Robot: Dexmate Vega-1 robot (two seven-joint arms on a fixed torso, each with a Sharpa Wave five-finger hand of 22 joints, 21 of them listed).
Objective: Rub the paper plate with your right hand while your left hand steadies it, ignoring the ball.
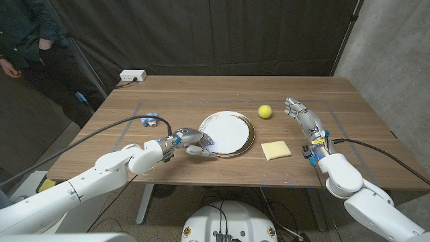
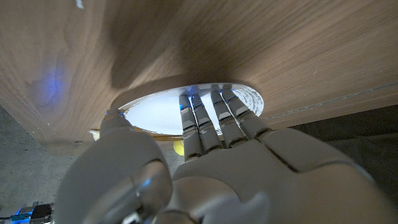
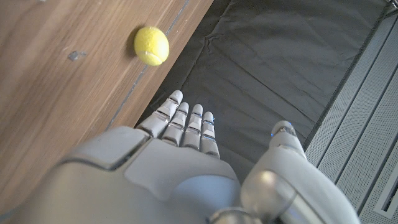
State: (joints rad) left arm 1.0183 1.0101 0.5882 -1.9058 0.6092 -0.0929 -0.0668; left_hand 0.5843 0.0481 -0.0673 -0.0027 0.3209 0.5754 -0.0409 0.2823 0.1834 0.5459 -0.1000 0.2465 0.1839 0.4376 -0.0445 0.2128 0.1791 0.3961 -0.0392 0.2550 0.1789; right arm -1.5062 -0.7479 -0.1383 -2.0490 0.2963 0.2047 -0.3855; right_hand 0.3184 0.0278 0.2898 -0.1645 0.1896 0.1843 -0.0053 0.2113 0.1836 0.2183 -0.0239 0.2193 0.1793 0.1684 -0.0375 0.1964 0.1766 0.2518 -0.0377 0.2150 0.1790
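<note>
The white paper plate [image 1: 232, 131] with a gold rim lies at the table's middle. My left hand [image 1: 195, 142] reaches in from its left side, and its fingers [image 2: 205, 115] lie stretched out on the near rim of the plate [image 2: 152, 112], thumb beside the edge. The yellow ball [image 1: 265, 111] sits to the right of the plate. My right hand [image 1: 300, 113] hovers further right of the ball, fingers slightly bent and close together, holding nothing. In the right wrist view the ball [image 3: 152, 45] lies ahead of the right hand [image 3: 186, 155], apart from its fingertips.
A yellow sponge [image 1: 276, 150] lies near the front edge, right of the plate. A white power strip [image 1: 132, 76] sits at the back left corner, and a small blue item [image 1: 151, 121] lies by the left cable. A person [image 1: 20, 40] stands beyond the table's left.
</note>
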